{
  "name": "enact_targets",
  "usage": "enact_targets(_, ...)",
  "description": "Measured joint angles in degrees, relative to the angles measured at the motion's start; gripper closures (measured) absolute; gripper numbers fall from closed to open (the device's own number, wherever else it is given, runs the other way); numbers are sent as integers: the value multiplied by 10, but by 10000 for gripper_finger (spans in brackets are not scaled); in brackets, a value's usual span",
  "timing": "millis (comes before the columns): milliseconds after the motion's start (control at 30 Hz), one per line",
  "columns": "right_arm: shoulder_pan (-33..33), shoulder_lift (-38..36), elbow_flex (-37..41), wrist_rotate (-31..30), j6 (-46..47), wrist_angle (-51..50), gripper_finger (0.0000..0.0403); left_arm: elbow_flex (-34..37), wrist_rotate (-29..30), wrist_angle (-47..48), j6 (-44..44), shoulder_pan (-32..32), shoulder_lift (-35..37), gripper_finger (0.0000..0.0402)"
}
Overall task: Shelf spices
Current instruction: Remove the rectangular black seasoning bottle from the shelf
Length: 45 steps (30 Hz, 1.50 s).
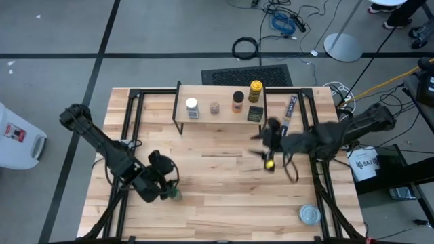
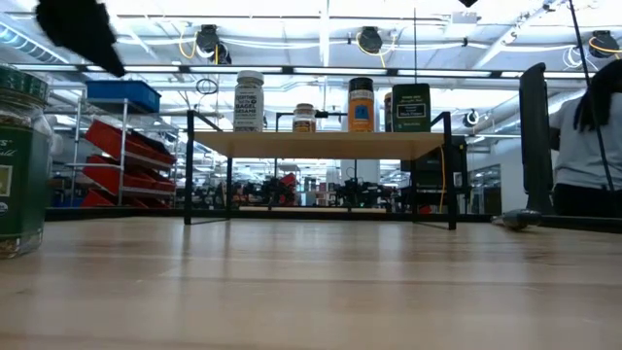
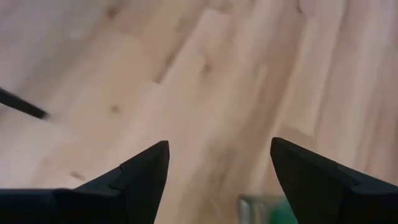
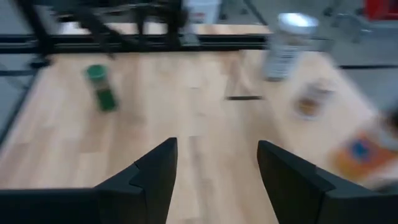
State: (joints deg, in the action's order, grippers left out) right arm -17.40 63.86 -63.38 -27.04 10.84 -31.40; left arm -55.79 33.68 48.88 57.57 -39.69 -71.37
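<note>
The left arm reaches from nine o'clock down toward seven o'clock, its left gripper (image 1: pixel 165 190) well above the table with fingers (image 3: pixel 144 177) spread apart and nothing between them. The right arm stretches in from three o'clock toward centre, its right gripper (image 1: pixel 266 152) parted and empty.

The high view looks straight down over the whole light wooden plank table (image 1: pixel 224 183) and the grey floor around it. The low view sits at tabletop level, facing across the boards to the small black-legged wooden shelf (image 2: pixel 321 144) and the room beyond; the green-lidded glass jar (image 2: pixel 21 160) stands very near its lens. The left wrist view looks closely down on bare planks. The right wrist view looks across the table, sharing that jar (image 4: pixel 101 88) and the white-lidded jar (image 4: pixel 286 46).
</note>
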Motion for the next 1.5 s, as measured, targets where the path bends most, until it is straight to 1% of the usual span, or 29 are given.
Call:
enact_targets(100,47,-34,-1,12,-33,-47,192,-14,28,11,-33,27,16,111)
enact_targets(167,82,-52,-1,46,-58,-72,189,-26,46,9,-65,48,26,111)
enact_targets(267,133,-67,-1,91,-87,-100,167,-44,73,-4,-121,80,32,111)
enact_targets(367,176,-72,-1,123,-108,-105,130,-44,84,-65,-222,105,36,111)
enact_targets(467,212,-68,-1,127,-136,-108,91,-44,84,-137,-354,129,35,111)
enact_targets(533,235,-62,0,147,-149,-108,70,-44,86,-191,-407,142,32,111)
enact_targets(600,260,-56,0,169,-158,-108,58,-44,86,-243,-437,155,31,111)
enact_targets(667,284,-48,0,185,-162,-109,54,-44,86,-280,-448,165,32,111)
enact_targets(767,315,-38,0,205,-174,-114,53,-45,86,-302,-458,175,31,111)
enact_targets(900,344,-28,0,220,-194,-113,53,-45,85,-300,-486,177,31,111)
enact_targets(1000,366,-19,0,245,-201,-104,53,-45,85,-304,-512,177,31,111)
enact_targets(1067,377,-11,0,247,-204,-103,53,-45,85,-304,-520,179,31,111)
enact_targets(1233,397,18,0,273,-215,-103,53,-45,85,-304,-522,179,31,111)
enact_targets(1500,411,60,0,273,-239,-90,53,-44,85,-304,-540,179,31,111)
